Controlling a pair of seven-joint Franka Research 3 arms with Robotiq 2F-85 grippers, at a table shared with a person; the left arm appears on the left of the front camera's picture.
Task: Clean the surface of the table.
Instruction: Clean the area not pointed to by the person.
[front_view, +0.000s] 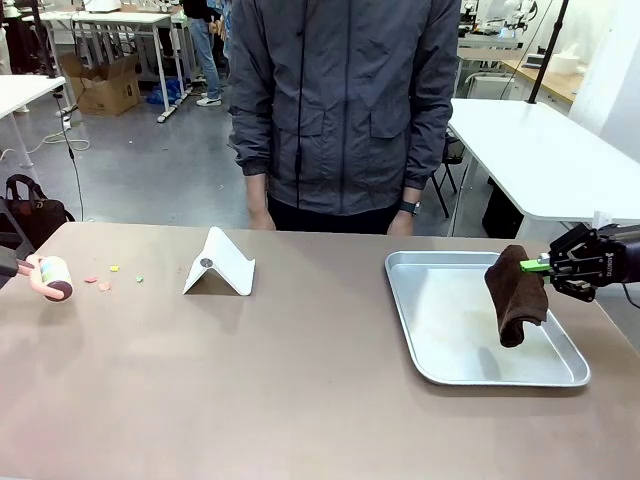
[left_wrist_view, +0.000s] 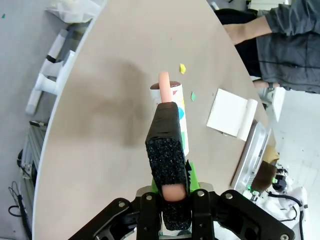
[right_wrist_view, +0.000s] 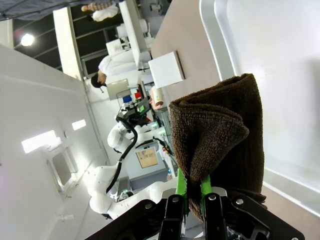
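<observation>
The brownish table (front_view: 250, 390) spans the front view. At its far left, my left gripper (front_view: 6, 266) (left_wrist_view: 170, 150) is shut on the pink handle of a lint roller (front_view: 56, 279) (left_wrist_view: 176, 107), held low over the table top. A few small paper scraps (front_view: 105, 281) (left_wrist_view: 182, 68) lie just right of the roller. Over on the right, my right gripper (front_view: 546, 266) (right_wrist_view: 192, 192) is shut on a dark brown cloth (front_view: 517, 296) (right_wrist_view: 220, 135). The cloth hangs folded above a silver tray (front_view: 450, 340) (right_wrist_view: 285, 70).
A white folded card (front_view: 221, 264) (left_wrist_view: 230, 112) stands on the table between the scraps and the tray. A person in a grey jacket (front_view: 340, 110) stands at the far edge with both hands down. White-topped tables stand behind.
</observation>
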